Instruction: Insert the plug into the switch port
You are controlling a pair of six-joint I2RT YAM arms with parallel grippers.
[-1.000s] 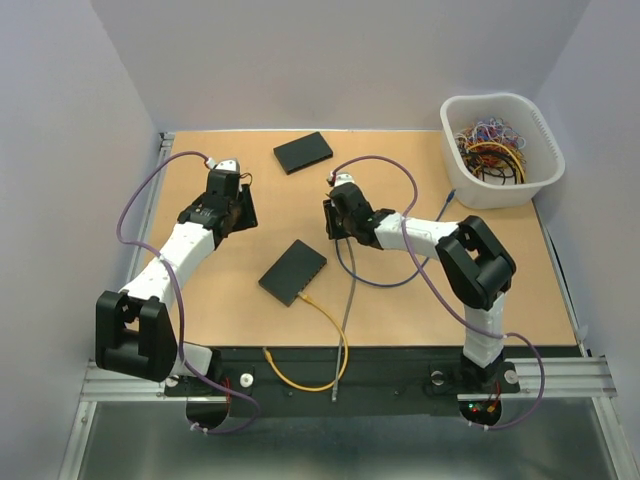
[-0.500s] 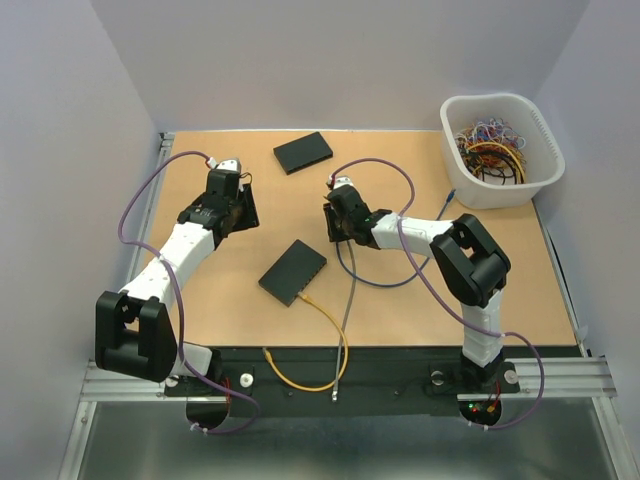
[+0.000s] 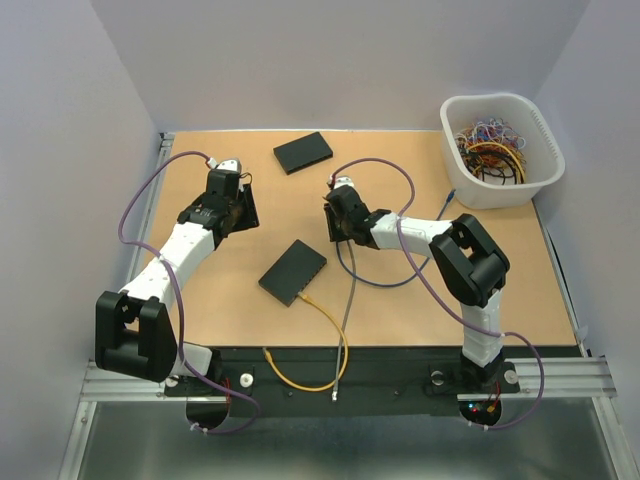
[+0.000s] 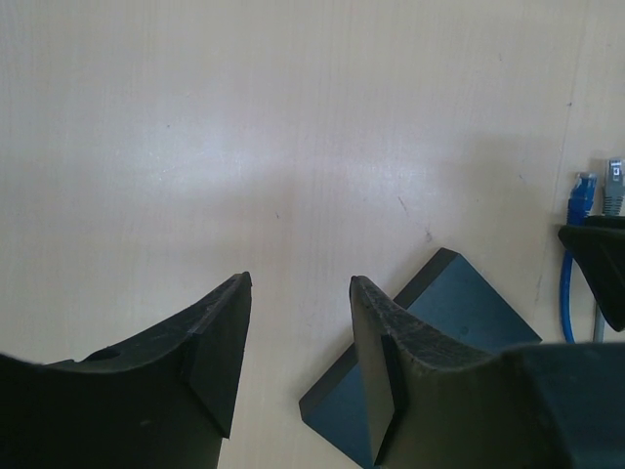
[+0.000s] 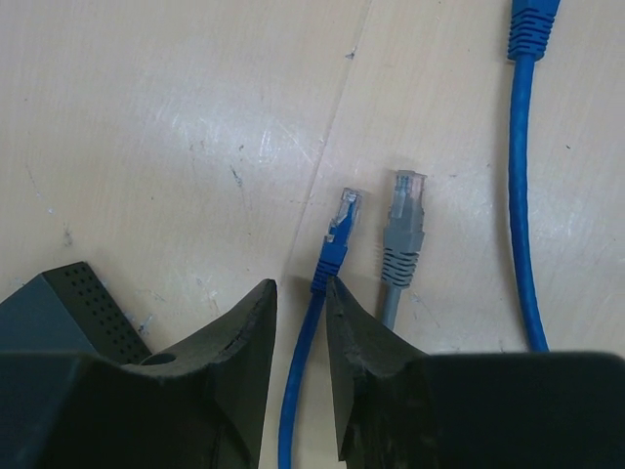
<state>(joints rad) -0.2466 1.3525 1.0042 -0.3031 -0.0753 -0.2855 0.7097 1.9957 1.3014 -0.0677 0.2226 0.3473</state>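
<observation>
At the left of the table (image 3: pixel 210 300), the left gripper (image 4: pixel 298 293) hangs over bare wood with its fingers about half open and nothing between them. Just to its right lies the switch (image 3: pixel 293 272), a flat black box set at an angle near the table centre. A yellow cable (image 3: pixel 325 315) reaches its near edge; whether it is seated in a port cannot be made out. A second black box (image 3: pixel 302 152) sits well apart at the far side.

Right of the switch, the right gripper (image 5: pixel 301 288) is low over the table. Its fingers are narrowly parted and straddle the blue cable (image 5: pixel 293 391) without visibly pinching it. The blue plug (image 5: pixel 344 213) lies flat on the wood just ahead of the fingertips. A grey plug (image 5: pixel 402 210) lies just beside it.

Assessment: the plug is light, with a hard, clear body and probably a fragile latch tab. The cable behind it is limp and would let the plug droop. The best hold is on the boot directly behind the plug.

At far right stands a white bin (image 3: pixel 455 110) of spare cables.
</observation>
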